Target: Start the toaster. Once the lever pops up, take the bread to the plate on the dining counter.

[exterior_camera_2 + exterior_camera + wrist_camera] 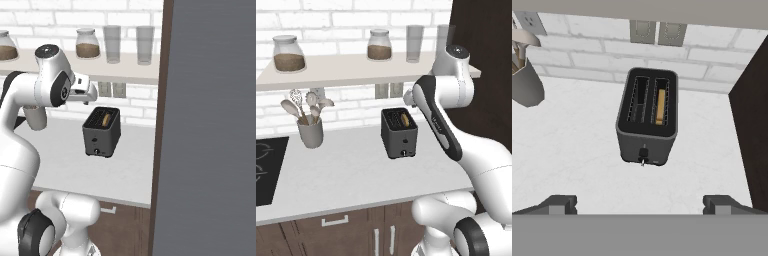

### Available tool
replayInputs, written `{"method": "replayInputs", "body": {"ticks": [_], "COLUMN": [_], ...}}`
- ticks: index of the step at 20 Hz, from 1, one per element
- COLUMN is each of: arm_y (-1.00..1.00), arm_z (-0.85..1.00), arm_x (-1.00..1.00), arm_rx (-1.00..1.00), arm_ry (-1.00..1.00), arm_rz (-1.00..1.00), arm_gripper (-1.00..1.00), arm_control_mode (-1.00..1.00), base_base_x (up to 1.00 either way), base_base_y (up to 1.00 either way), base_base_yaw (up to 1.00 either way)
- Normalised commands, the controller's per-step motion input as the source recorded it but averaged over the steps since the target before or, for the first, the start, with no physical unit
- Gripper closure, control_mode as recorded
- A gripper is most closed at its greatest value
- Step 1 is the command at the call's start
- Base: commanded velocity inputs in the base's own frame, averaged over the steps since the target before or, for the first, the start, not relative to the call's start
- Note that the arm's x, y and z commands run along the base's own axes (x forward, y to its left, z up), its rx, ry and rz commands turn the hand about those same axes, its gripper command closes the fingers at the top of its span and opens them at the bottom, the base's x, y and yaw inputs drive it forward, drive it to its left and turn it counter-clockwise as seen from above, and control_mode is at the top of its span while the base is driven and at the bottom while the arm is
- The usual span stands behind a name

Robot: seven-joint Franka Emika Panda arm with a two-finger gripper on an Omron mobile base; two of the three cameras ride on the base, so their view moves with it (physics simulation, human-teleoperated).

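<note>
Step in hand, as I judge it: the approach to start the toaster, nothing pressed yet. Small boxy dark grey two-slot toaster [647, 117] stands on the pale speckled surface [572, 150] near the white brick wall, well apart from the grey utensil cup [311, 134]. Thin tan slice of bread [660, 106] sits down in one slot, the right-hand one in the hand view; the other slot looks empty. Small dark lever tab [643, 152] is on the narrow face turned toward the camera, with a tiny knob just below it.

Pincer [640, 204] hovers above and in front of the toaster, jaws spread fully wide, holding nothing, touching nothing.

Next move likely calls for descending toward the narrow face, lining a fingertip over the lever and pushing it down; it's a small target, so alignment matters.

No brand, label or readable writing anywhere.
</note>
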Motion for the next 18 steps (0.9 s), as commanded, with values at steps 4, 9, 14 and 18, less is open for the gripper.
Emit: {"method": "replayInputs", "body": {"ticks": [4, 9, 14, 18], "arm_y": [0.0, 0.0, 0.0, 0.0], "arm_z": [0.0, 0.0, 0.0, 0.0], "arm_x": [0.0, 0.0, 0.0, 0.0], "arm_rx": [0.0, 0.0, 0.0, 0.0], "arm_ry": [0.0, 0.0, 0.0, 0.0], "arm_rz": [0.0, 0.0, 0.0, 0.0], "arm_gripper": [-1.0, -1.0, -1.0, -1.0], "arm_control_mode": [-1.0, -1.0, -1.0, -1.0], "base_base_x": [0.0, 0.0, 0.0, 0.0], "base_base_y": [0.0, 0.0, 0.0, 0.0], "base_base_yaw": [0.0, 0.0, 0.0, 0.0]}}
